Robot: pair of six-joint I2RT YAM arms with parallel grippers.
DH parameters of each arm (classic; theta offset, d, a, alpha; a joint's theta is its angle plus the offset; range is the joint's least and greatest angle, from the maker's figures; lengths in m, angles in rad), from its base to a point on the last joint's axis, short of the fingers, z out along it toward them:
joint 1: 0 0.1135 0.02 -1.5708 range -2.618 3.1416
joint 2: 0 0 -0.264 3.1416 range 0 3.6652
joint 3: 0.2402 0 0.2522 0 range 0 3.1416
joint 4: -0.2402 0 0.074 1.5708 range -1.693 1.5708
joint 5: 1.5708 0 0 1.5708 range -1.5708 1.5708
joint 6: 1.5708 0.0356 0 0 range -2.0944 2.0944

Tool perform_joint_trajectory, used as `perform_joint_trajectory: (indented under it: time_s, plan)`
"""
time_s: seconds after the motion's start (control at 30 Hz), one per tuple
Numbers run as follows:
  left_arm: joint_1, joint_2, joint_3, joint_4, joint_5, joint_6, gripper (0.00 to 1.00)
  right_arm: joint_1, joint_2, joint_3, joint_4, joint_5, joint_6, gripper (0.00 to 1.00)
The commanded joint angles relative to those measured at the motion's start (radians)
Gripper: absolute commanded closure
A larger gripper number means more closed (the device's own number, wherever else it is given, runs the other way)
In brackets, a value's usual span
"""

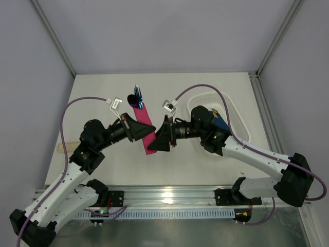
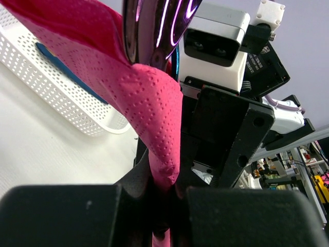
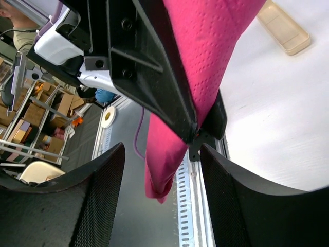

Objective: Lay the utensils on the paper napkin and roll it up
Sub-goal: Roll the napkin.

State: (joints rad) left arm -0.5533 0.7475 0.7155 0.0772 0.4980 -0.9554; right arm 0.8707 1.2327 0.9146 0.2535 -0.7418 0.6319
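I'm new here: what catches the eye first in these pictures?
A magenta paper napkin, rolled around purple utensils poking from its far end, is pinched mid-table in the left gripper. The right gripper faces it, open around the roll's near end. A white basket sits at right.

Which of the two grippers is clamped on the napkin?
The left gripper: its fingers pinch the pink napkin between them. The right gripper stands open, fingers spread wide, gripping nothing.

Rolled pink napkin [image 1: 146,118] around purple utensils [image 1: 136,96]
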Motion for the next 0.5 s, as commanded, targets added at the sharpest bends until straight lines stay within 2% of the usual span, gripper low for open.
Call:
perform_joint_trajectory:
  time_s: [0.0,0.17,0.47]
  plan:
    - [0.004,-0.013,0.01,0.084,0.017,0.015,1.0,-0.001,0.027,0.062,0.046,0.015,-0.003,0.37]
    - [0.004,-0.011,-0.001,0.102,0.017,0.01,1.0,-0.001,0.059,0.082,0.087,0.024,0.018,0.45]
    - [0.004,-0.017,-0.004,0.099,0.01,0.017,1.0,-0.001,0.06,0.06,0.125,0.044,0.051,0.48]
